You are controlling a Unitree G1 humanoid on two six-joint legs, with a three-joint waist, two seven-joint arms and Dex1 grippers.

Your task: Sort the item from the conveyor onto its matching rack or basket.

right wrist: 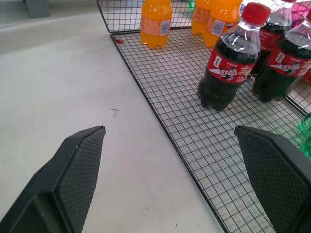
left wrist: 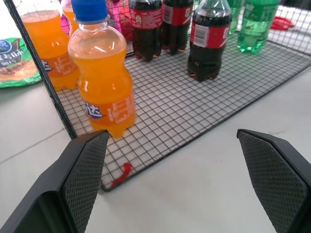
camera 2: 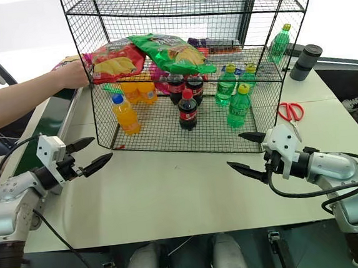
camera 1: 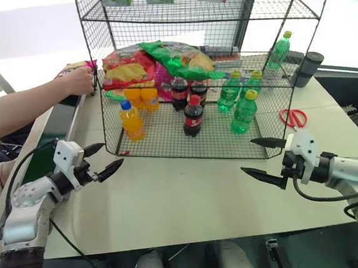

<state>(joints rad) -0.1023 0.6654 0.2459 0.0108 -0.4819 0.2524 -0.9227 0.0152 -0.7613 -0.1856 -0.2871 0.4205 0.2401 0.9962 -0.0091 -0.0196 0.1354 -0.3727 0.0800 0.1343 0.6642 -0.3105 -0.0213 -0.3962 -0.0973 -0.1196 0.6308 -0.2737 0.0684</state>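
The item, a magenta-pink crisp bag (camera 1: 76,68), lies at the far left beside the black wire rack (camera 1: 229,136), under a person's hand (camera 1: 79,80) that rests on it; only its top edge shows. It sits at the far end of the conveyor (camera 1: 46,152), whose dark green belt runs along the table's left edge. We judge the bag light, air-filled and crushable, with a slick foil skin that could slide between narrow fingers. The crimped seam at either end, or a pinch across a flattened corner, seems the safest place to take hold; squeezing the belly would risk the crisps.

On the rack's middle tier lie a red crisp bag (camera 1: 126,66) and a green crisp bag (camera 1: 179,59). We judge this tier to be the matching place. On the tier below stand orange soda bottles (camera 1: 132,120), cola bottles (camera 1: 193,115) and green bottles (camera 1: 244,112). Red scissors (camera 1: 293,117) lie on the table (camera 1: 185,202) to the right of the rack.

The left end effector (camera 1: 103,161) hovers over the table before the rack's left front corner, fingers spread wide and empty, well apart from the bag. The right end effector (camera 1: 264,158) hovers near the rack's right front corner, likewise wide open and empty.
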